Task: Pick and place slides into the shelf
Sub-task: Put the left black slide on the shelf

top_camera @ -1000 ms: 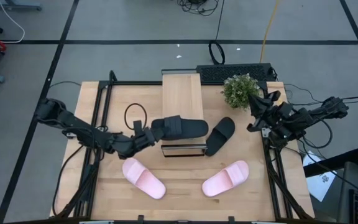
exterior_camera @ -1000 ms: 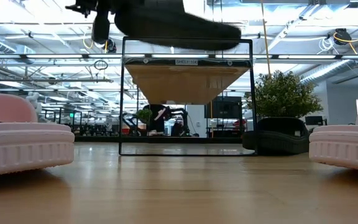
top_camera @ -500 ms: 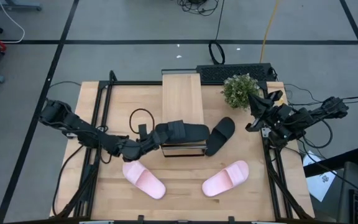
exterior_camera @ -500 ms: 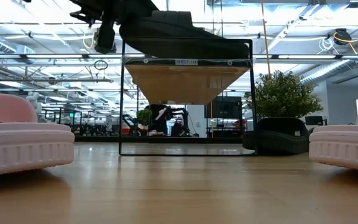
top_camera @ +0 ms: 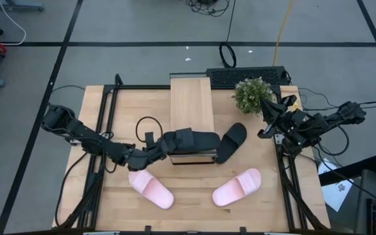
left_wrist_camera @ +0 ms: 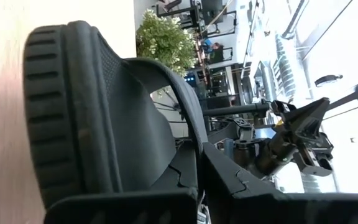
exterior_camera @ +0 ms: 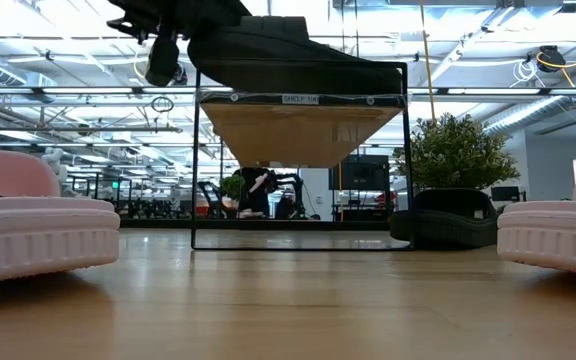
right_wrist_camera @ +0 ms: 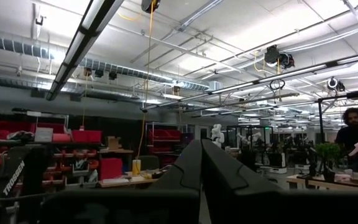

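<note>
Progress is early: left gripper (top_camera: 156, 147) clamps a black slide (top_camera: 191, 138) over the shelf (top_camera: 191, 104); right gripper (top_camera: 266, 130), closed, waits; three slides remain on the worktop (top_camera: 109, 196).

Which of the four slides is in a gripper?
The black slide over the shelf's near end, gripped by the left gripper. The other black slide and both pink ones lie on the table.

"TROSSEN" on the dark arm (right_wrist_camera: 14, 177) — shelf (exterior_camera: 301, 130) label unreadable.

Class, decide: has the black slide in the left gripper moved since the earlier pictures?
Yes. The held black slide has dropped toward the shelf top, seen against its frame in the low view.
</note>
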